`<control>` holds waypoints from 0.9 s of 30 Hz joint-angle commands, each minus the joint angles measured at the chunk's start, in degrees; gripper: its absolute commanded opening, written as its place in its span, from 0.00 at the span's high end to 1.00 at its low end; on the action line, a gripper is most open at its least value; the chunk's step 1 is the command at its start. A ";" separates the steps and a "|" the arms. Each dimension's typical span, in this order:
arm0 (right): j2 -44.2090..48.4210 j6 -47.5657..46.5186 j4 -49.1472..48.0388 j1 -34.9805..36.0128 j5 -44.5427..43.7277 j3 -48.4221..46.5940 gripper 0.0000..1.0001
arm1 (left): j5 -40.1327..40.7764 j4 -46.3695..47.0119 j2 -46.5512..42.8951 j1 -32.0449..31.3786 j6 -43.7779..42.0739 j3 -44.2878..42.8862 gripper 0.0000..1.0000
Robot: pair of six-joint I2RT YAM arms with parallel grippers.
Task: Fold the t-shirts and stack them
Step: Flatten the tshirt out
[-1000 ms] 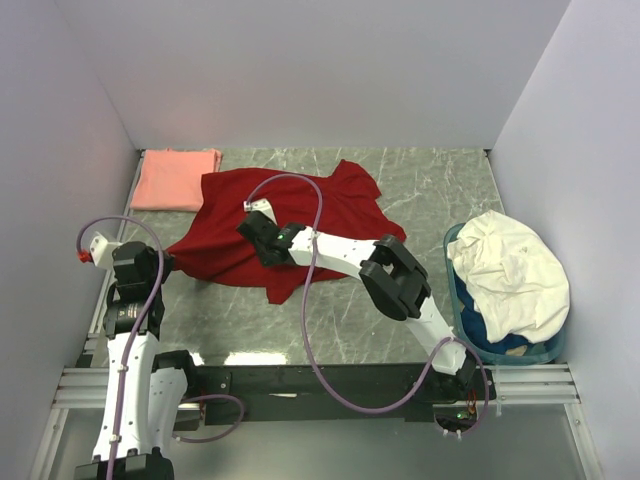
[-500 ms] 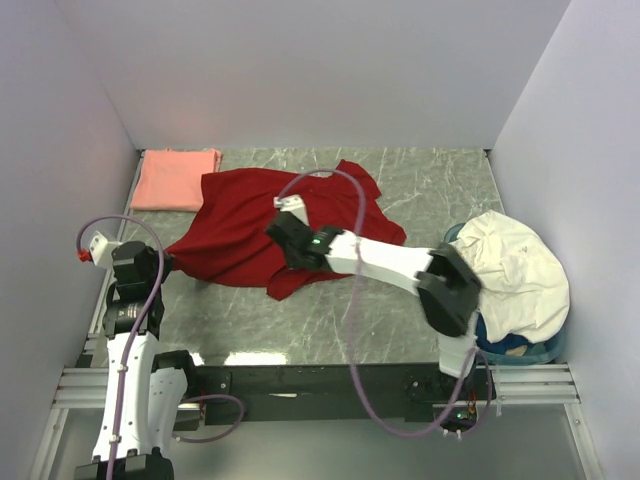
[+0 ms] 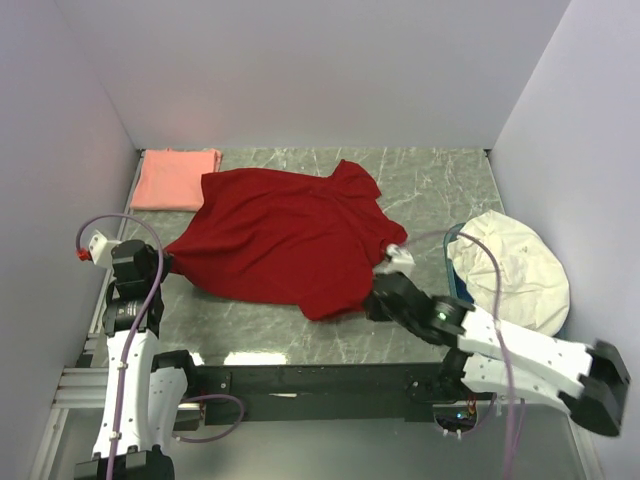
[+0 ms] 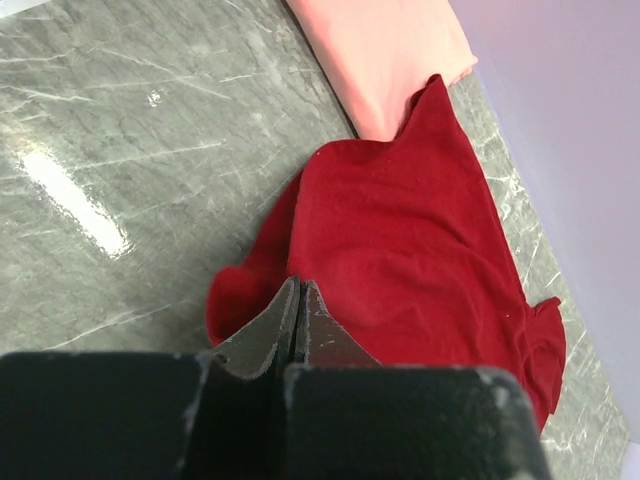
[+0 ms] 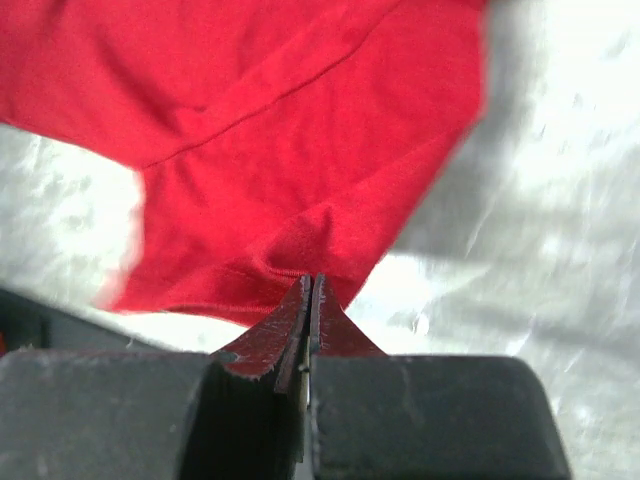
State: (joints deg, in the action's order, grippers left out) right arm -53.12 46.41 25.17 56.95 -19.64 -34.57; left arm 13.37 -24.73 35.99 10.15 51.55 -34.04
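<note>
left gripper [image 4: 297,284], right gripper [image 5: 308,281] pinch red shirt [image 3: 280,235]; basket [image 3: 449,262] only in top view

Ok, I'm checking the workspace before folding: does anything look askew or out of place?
The red t-shirt lies skewed and wrinkled, its far corner overlapping the folded pink t-shirt. White cloth bulges over the rim of the blue bin at right.

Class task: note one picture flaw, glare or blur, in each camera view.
Top external: glare patches on the grey-green marble tabletop, near edge. Left wrist: bright streak on it beside the deep red cloth t-shirt. Right wrist: shirt edges blurred, tabletop washed out.
</note>
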 commanded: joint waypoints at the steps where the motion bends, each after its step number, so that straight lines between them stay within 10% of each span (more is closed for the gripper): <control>1: 10.21 10.95 -1.26 1.58 5.38 8.60 1.00 | 0.17 1.27 0.40 0.48 -0.66 -1.82 1.00; 8: 16.92 17.39 -7.23 8.95 9.54 16.37 1.00 | 0.70 0.56 0.31 0.83 -1.28 -2.87 1.00; 14: -1.15 16.17 -13.12 15.11 7.43 9.00 0.99 | 0.35 0.30 0.40 1.01 -0.93 -2.96 1.00; 21: -9.02 13.88 -8.13 15.74 4.62 -0.23 0.63 | 0.35 0.12 0.40 1.10 -1.45 -2.96 1.00; 27: 2.31 19.40 4.97 13.99 -2.59 2.29 0.56 | -0.18 0.38 0.58 1.36 -1.37 -3.22 0.99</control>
State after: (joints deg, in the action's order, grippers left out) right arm -56.64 62.13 22.33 71.99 -15.90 -32.99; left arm 13.37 -25.15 36.86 11.07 51.29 -34.54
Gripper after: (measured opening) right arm 0.438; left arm 0.012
